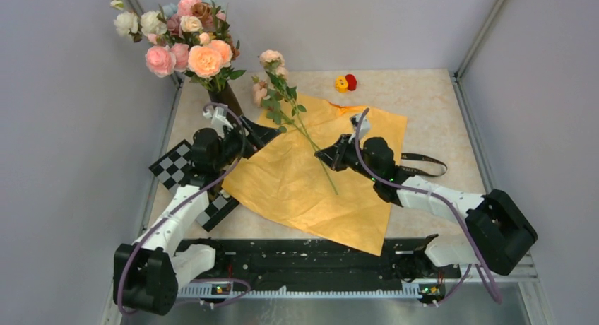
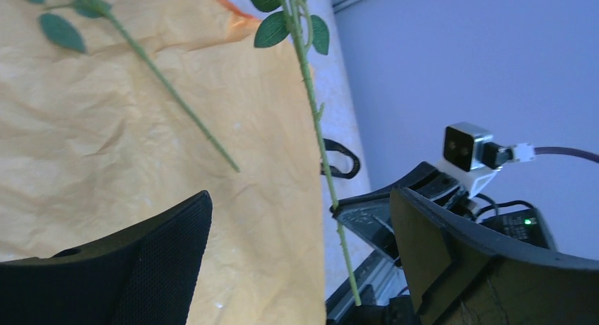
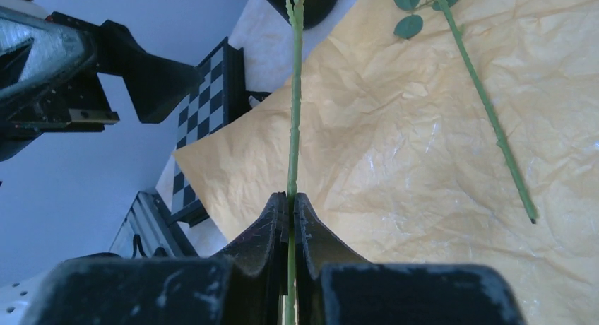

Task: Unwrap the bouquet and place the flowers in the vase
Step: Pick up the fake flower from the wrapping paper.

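Top external view: a pale table point(image 1: 431, 106) carries a wide sheet of crumpled orange paper point(image 1: 297, 184), spread open and flat across its middle.

The right arm starts at the near right corner, its elbow pushed out to the right and its forearm running left over the paper. The left arm rises from the near left corner and bends right at the wrist.

A black vase point(image 1: 226, 99) stands at the far left, just beyond the paper's corner, with a full bunch of pink, peach and white blooms point(image 1: 187, 35) in it.

The left gripper point(image 1: 272, 132) points right, close to the foot of the vase. In its wrist view the fingers point(image 2: 155, 254) stand spread wide with nothing between them.

The right gripper point(image 1: 321, 155) points left over the paper. Its wrist view shows the jaws pressed together, pinching a thin green stem point(image 3: 293, 92) low on its length. That held stem slants up toward the far left, its pale pink heads point(image 1: 272, 56) beside the vase. A second stem point(image 3: 487, 106) lies loose on the paper beside it.

A checkerboard point(image 1: 176, 166) sits under the left arm. A black ribbon point(image 1: 424, 159) trails off the paper's right edge. A small yellow and red object rests on the table beyond the paper.
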